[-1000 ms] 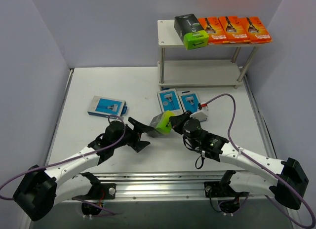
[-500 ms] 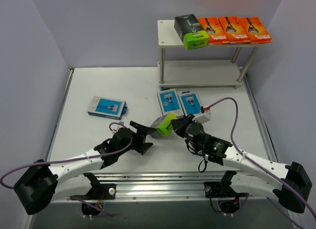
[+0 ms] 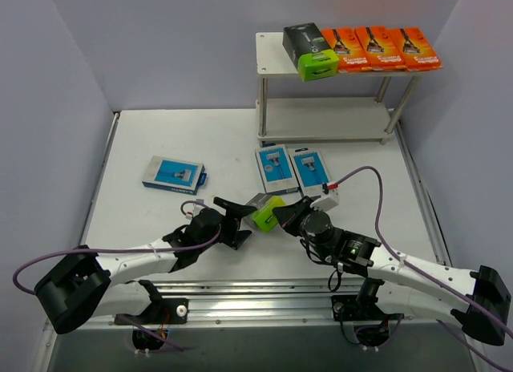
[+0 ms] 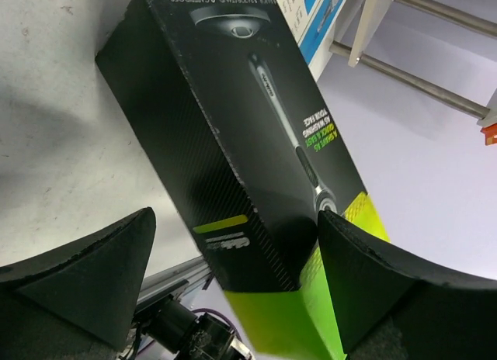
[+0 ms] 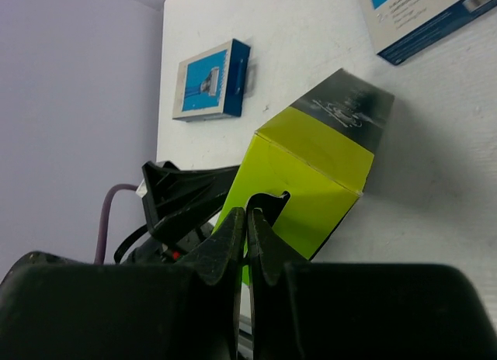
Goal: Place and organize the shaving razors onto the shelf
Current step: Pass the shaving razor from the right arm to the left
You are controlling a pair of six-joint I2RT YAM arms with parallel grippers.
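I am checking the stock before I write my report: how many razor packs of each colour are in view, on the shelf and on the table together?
Orange packs: 3
Light blue packs: 3
Black packs with lime-green ends: 2
Total: 8
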